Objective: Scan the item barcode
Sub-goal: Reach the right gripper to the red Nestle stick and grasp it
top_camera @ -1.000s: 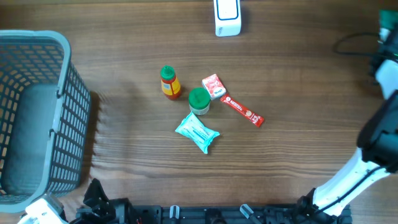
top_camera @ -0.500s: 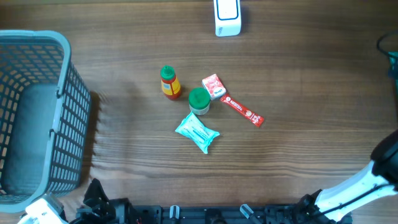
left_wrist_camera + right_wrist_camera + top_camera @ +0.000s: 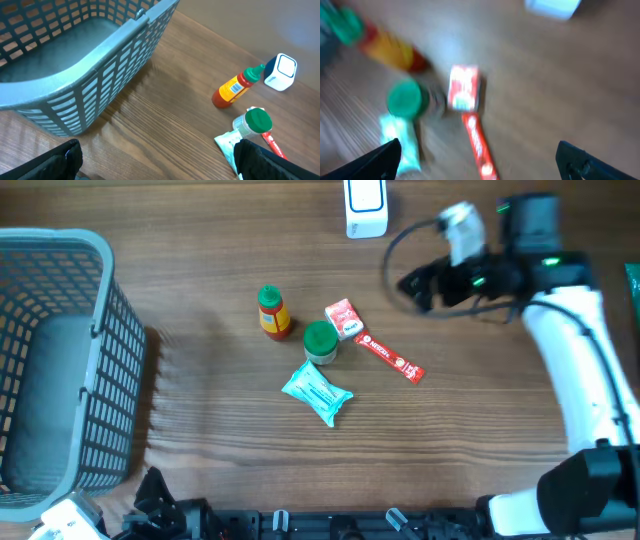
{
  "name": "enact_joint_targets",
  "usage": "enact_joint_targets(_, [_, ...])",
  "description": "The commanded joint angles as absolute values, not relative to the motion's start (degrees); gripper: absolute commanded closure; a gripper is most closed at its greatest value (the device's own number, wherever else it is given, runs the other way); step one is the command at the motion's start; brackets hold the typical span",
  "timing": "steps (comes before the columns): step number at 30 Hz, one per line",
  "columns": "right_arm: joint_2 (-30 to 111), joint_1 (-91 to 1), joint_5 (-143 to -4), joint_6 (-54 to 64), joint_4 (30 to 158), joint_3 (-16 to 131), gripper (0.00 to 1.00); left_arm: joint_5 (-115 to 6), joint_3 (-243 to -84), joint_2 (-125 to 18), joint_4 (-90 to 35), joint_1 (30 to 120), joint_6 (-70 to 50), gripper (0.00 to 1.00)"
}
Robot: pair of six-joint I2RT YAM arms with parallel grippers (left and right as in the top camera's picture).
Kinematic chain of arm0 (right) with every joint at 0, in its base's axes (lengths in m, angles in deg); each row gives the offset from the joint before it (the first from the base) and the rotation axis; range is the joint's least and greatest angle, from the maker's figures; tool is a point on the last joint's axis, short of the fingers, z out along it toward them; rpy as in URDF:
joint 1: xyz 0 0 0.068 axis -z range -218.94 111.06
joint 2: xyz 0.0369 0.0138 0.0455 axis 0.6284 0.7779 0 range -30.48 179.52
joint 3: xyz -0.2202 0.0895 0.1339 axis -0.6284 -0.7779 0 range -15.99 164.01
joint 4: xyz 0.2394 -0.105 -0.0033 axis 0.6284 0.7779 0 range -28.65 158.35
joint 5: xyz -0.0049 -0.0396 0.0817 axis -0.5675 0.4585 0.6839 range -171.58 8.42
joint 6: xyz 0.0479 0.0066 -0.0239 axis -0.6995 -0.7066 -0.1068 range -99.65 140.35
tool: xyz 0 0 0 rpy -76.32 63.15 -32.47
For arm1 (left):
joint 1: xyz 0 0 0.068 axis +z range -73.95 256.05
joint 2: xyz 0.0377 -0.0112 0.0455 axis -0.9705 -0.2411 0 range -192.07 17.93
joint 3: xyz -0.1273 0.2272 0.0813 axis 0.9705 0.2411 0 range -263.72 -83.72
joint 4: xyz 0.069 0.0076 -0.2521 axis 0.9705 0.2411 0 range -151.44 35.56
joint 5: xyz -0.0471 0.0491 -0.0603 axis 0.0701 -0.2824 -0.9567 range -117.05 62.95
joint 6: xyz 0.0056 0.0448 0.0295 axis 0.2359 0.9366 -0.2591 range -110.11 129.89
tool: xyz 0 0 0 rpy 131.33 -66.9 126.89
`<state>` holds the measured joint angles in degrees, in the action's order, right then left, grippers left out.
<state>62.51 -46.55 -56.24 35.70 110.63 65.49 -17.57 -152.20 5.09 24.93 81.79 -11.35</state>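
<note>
Plainly both jaws gape empty, right jaws apart from the red box (image 3: 342, 318).

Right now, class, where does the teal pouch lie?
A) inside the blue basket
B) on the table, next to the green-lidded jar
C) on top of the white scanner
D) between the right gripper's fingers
B: the overhead view shows the teal pouch flat on the wooden table, right beside the green-lidded jar and well away from the basket.
</note>
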Motion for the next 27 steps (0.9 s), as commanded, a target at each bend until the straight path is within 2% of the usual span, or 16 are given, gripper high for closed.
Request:
enact_joint_targets(1, [63.07, -53.9, -70.95, 39.13, 108.03, 57.29, 0.05, -18.03, -152.4, 5.57, 24.77, 82.18, -10.23, 0.0])
enact_joint_targets(3, [63.07, -55.71, -71.21, 40.93, 103.28, 51.1, 0.08, -18.03, -152.4, 5.57, 24.77, 82.18, -10.23, 0.0])
enact_joint_targets(5, [63.07, -56.13, -69.99, 40.79, 95.22, 43.72, 0.24, -18.03, -152.4, 5.57, 24.77, 82.18, -10.23, 0.0])
enact_joint_targets(6, [63.07, -56.13, -68.92, 40.27, 91.46, 40.94, 0.39, -18.03, -152.4, 5.57, 24.77, 82.18, -10.23, 0.0])
enact_joint_targets(8, [63.07, -56.15, -67.54, 37.6, 87.09, 38.19, 0.54, -18.03, -152.4, 5.57, 24.77, 82.18, -10.23, 0.0])
enact_joint_targets(10, [63.07, -56.69, -67.32, 36.62, 84.4, 36.57, 0.56, -18.03, -152.4, 5.57, 24.77, 82.18, -10.23, 0.0])
enact_joint_targets(13, [63.27, -59.45, -69.62, 36.71, 81.49, 35.08, 0.46, -18.03, -152.4, 5.57, 24.77, 82.18, -10.23, 0.0])
enact_joint_targets(15, [65.39, -61.35, -75.76, 36.86, 81.23, 34.89, 0.46, -18.03, -152.4, 5.57, 24.77, 82.18, -10.23, 0.0])
enact_joint_targets(17, [68.12, -62.14, -76.31, 36.93, 80.22, 34.89, 0.46, -18.03, -152.4, 5.57, 24.77, 82.18, -10.23, 0.0])
enact_joint_targets(21, [73.04, -62.14, -82.03, 36.79, 80.2, 34.89, 0.53, -18.03, -152.4, 5.57, 24.77, 82.18, -10.23, 0.0])
enact_joint_targets(23, [74.75, -62.14, -81.77, 36.82, 80.62, 34.89, 0.62, -18.03, -152.4, 5.57, 24.77, 82.18, -10.23, 0.0])
enact_joint_targets(25, [75.49, -62.14, -81.53, 35.86, 81.49, 34.89, 0.87, -18.03, -152.4, 5.57, 24.77, 82.18, -10.23, 0.0])
enact_joint_targets(27, [75.18, -62.12, -79.34, 30.96, 82.87, 35.5, 0.96, -18.03, -152.4, 5.57, 24.77, 82.18, -10.23, 0.0])
